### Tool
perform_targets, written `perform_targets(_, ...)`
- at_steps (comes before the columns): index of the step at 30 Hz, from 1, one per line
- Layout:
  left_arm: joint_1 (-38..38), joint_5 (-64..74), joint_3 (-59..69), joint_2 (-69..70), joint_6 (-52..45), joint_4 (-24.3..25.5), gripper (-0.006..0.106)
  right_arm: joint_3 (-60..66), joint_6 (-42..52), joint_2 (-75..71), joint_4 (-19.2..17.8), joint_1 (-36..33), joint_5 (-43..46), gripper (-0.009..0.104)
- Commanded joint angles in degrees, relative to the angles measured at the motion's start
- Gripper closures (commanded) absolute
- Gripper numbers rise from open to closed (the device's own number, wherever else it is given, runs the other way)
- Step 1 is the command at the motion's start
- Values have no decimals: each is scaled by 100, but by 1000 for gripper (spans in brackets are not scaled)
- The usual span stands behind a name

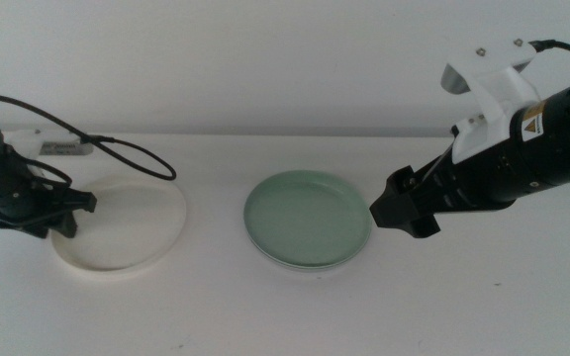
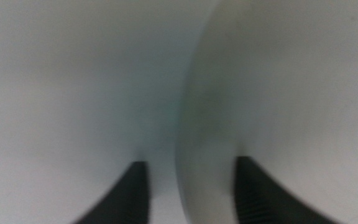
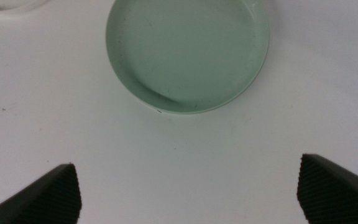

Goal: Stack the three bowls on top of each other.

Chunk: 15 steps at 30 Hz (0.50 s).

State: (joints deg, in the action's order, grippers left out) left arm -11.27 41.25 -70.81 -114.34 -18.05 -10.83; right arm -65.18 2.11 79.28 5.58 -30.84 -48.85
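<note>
Two bowls show on the white table. The cream white bowl [image 1: 127, 222] lies at the left. My left gripper [image 1: 64, 213] is at its left rim. In the left wrist view that gripper [image 2: 190, 162] is open, one jaw outside the cream bowl's rim [image 2: 204, 124] and one inside, with a little table showing beside the outer jaw. The mint green bowl [image 1: 308, 220] sits in the middle. My right gripper [image 1: 399, 213] hovers just right of it, jaws wide open and empty [image 3: 188, 160], with the green bowl [image 3: 188, 53] ahead of them.
A black cable [image 1: 117, 148] loops from the left arm over the table behind the cream bowl. Bare table runs along the front.
</note>
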Motion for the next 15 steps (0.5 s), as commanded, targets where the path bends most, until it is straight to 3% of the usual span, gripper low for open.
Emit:
perform_targets(1, -37, 207, 18, -117, 31, -167, 73, 23, 12, -45, -37, -17, 56, 2)
perform_targets(4, -74, 540, -108, -21, 69, -305, 99, 23, 12, -45, -37, -17, 56, 2)
perform_targets(5, -74, 676, -177, 43, 175, -245, 102, 23, 12, -45, -37, -17, 56, 2)
perform_targets(11, 324, 1500, -876, 742, 727, -2, 102, 23, 12, -45, -37, -17, 56, 2)
perform_targets(15, 1044, 1838, -1429, 868, 1284, 71, 102, 23, 12, -45, -37, -17, 56, 2)
